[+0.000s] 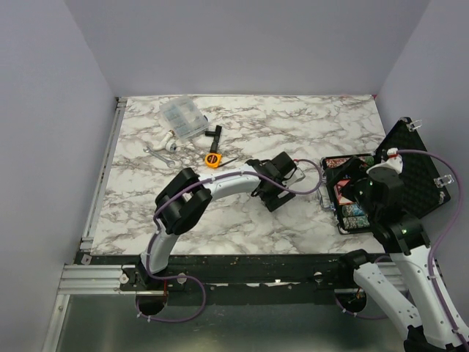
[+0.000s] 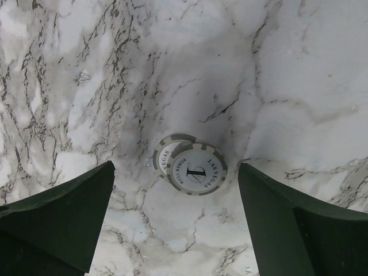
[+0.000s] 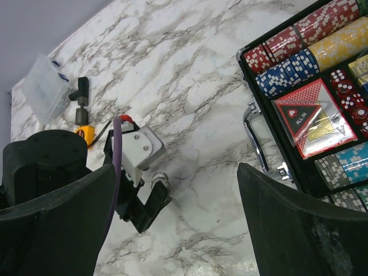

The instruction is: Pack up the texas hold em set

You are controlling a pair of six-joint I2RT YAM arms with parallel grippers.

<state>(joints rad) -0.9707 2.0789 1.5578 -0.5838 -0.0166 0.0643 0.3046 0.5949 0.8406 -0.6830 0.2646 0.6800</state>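
Two grey-and-white poker chips [image 2: 191, 167] lie overlapping on the marble table. My left gripper [image 2: 176, 165] is open and points down over them, with a finger on each side and not touching. It also shows in the top view [image 1: 276, 192] and in the right wrist view [image 3: 144, 192]. The black briefcase [image 1: 414, 172] stands open at the right. It holds rows of red, blue and yellow chips [image 3: 310, 43], a red card box [image 3: 313, 118] and red dice [image 3: 348, 93]. My right gripper [image 3: 175, 167] is open and empty, above the table by the case's handle [image 3: 256, 138].
A clear plastic compartment box [image 1: 183, 117], a white fitting [image 1: 167, 143], a wrench [image 1: 157, 154] and an orange tape measure [image 1: 212, 158] lie at the back left. The case lid leans out toward the right wall.
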